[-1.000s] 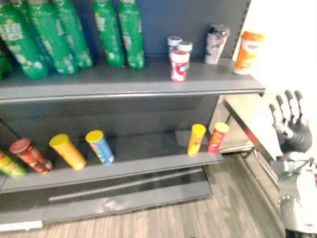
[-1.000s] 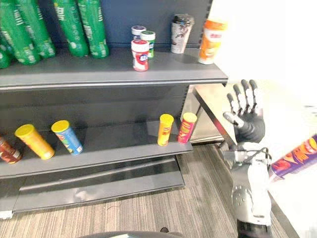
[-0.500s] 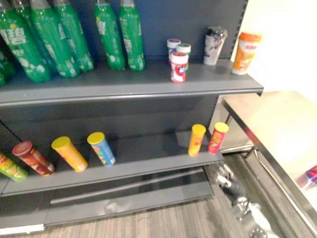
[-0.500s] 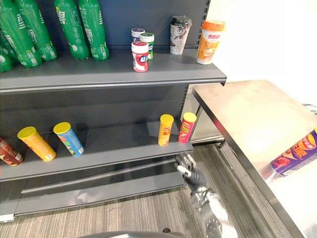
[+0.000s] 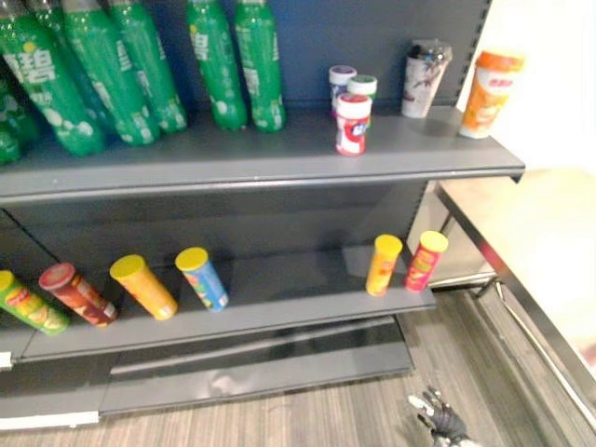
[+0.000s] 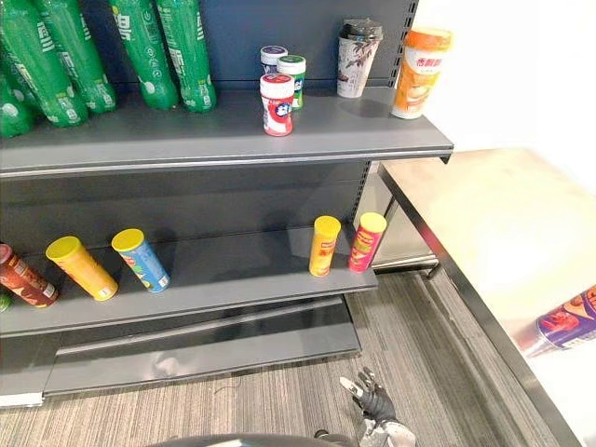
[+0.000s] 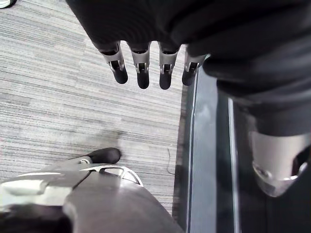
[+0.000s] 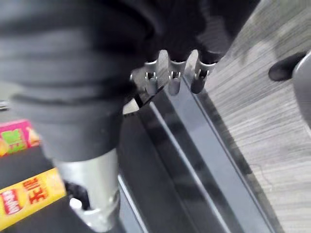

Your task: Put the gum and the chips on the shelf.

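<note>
Here, I am holding both hands low and empty. My right hand (image 6: 375, 402) is hanging just above the striped floor (image 6: 279, 400) in front of the shelf unit's base, with its fingers spread and straight, gripping nothing. My left hand (image 7: 141, 68) is likewise pointing straight fingers down at the floor, with nothing between them.

The red-and-white gum jar (image 6: 277, 104) is standing upright on the upper shelf (image 6: 186, 140), just in front of two more gum jars (image 6: 283, 67) and to the right of the green bottles (image 6: 177, 56). I am judging the gum part as done.

On the lower shelf (image 6: 233, 275), a yellow chips can (image 6: 324, 246) and a red chips can (image 6: 367, 242) are standing side by side near the right end, with further cans (image 6: 82, 268) leaning toward the left end.

A purple chips can (image 6: 566, 322) is standing upright on the steel table (image 6: 475, 214), well apart from the shelves and from both hands. I am reading that can as the part left over: it is waiting to be picked up, carried across and set on a shelf. Whether it is the intended one I cannot tell for certain.
</note>
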Robot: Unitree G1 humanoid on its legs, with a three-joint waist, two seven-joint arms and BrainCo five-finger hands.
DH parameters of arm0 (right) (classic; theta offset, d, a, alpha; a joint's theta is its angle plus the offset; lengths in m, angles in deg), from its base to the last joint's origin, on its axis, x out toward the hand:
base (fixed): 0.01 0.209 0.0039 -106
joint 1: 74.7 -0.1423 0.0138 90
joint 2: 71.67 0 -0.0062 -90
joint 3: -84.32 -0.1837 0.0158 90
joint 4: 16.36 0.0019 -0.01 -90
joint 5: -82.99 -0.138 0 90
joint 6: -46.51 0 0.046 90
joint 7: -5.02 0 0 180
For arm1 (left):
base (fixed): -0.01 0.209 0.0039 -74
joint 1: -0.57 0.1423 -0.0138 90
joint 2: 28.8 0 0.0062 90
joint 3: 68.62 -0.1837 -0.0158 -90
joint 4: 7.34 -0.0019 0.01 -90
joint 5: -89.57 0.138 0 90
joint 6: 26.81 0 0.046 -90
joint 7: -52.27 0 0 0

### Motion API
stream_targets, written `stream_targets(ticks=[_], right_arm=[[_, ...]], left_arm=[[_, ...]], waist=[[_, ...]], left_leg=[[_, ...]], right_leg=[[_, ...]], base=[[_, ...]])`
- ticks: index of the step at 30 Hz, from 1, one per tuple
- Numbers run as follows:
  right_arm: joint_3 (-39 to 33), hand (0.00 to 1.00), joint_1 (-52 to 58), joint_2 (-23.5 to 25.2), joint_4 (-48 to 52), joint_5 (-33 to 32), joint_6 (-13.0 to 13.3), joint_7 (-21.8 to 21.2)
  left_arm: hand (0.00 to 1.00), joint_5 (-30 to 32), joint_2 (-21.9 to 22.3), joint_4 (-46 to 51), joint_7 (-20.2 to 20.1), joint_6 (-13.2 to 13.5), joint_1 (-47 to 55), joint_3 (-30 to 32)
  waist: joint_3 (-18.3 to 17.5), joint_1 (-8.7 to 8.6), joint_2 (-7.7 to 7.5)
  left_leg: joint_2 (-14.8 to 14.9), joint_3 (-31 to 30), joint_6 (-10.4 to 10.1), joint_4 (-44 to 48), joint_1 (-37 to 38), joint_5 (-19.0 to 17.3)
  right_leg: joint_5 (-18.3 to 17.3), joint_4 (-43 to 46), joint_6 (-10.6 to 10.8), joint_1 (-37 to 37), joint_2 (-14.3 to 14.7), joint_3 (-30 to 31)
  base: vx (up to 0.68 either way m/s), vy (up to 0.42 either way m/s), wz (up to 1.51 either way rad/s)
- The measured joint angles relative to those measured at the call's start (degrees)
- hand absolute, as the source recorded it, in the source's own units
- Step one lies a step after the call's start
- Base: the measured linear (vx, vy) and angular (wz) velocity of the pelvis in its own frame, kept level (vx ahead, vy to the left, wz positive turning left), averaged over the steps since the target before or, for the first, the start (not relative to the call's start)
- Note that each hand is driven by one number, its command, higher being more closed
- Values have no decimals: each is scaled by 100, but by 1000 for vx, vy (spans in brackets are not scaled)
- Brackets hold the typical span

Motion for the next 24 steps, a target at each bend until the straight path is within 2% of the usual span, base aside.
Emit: stream_targets(ticks=[5,6,7,8,10,12,14,15,16,17,18,21,23,24], right_arm=[[-484,0,-46,48,-924,143,238,263],[-728,0,-28,89,-1138,140,246,406],[-884,0,-9,138,-1215,135,271,462],[-962,0,7,149,-1269,134,290,486],[-1409,0,116,232,-1311,69,340,615],[-1844,0,242,321,-1316,-129,447,681],[-1984,0,325,474,-1259,-188,518,640],[-1980,0,285,539,-1195,-250,550,555],[-1968,0,232,565,-1173,-249,548,513],[-1941,0,179,598,-1180,-240,549,426],[-1939,0,176,581,-1232,-191,556,359],[-1869,0,124,584,-1330,15,621,299],[-1772,0,105,589,-1421,12,688,258],[-1685,0,57,579,-1493,12,764,186]], left_arm=[[0,-40,16,-2,4,7,-42,-23],[0,-95,13,-3,15,22,-68,-23],[0,-105,-10,-5,14,27,-109,-22],[0,-115,-12,-10,15,31,-146,-21],[0,-107,46,-195,9,6,-365,-15],[0,-28,156,-245,-60,-61,-456,77],[0,29,205,-218,-233,-77,-494,217],[0,4,276,-192,-304,-132,-488,316],[0,-2,259,-160,-338,-158,-491,374],[0,-2,188,-158,-349,-201,-508,375],[0,-4,166,-160,-342,-234,-550,352],[0,-19,99,-162,-330,-237,-591,240],[0,-33,70,-158,-324,-234,-645,187],[0,-45,19,-151,-316,-233,-676,166]], waist=[[28,9,34],[72,1,-42],[120,-16,-44],[193,-10,-109],[392,-16,25],[510,-8,207],[536,-11,248],[576,39,360],[657,67,282],[738,107,208],[745,143,207],[741,131,216],[737,131,205],[731,130,126]], left_leg=[[-14,-120,-24,9,39,-81],[-39,-119,49,116,7,-163],[-32,-119,39,465,-87,-334],[-5,-114,33,766,-165,-478],[152,-100,98,1687,-428,-978],[350,208,174,2077,-554,-1180],[559,838,211,2046,-472,-1173],[743,1450,292,1963,-407,-1154],[770,1707,299,1945,-340,-1159],[856,2172,304,1921,-251,-1156],[995,2586,317,1904,-205,-1129],[1262,3292,292,1891,-166,-1003],[1324,3523,284,1899,-187,-931],[1315,3687,243,1913,-216,-866]], right_leg=[[-252,257,13,6,-51,-120],[-472,615,34,-168,-119,-118],[-585,866,55,-236,-205,-122],[-642,1017,80,-275,-251,-110],[-686,1296,193,-286,-307,-100],[-385,1642,440,-571,-248,-107],[205,1426,454,-785,-132,-376],[515,1128,283,-786,-78,-852],[423,1342,142,-867,-181,-1213],[177,1970,-192,-994,-457,-1784],[36,2486,-385,-1028,-682,-2178],[-31,3106,-481,-769,-1174,-2559],[-26,2980,-480,-425,-1326,-2630],[216,2476,-364,-10,-1375,-2676]], base=[[14,7,15],[36,12,11],[46,10,9],[46,-1,4],[16,21,-15],[-65,116,-69],[-126,191,-129],[-209,181,-158],[-287,181,-210],[-269,139,-202],[-189,83,-190],[-107,-14,-150],[-59,-127,-90],[-74,-212,-74]])
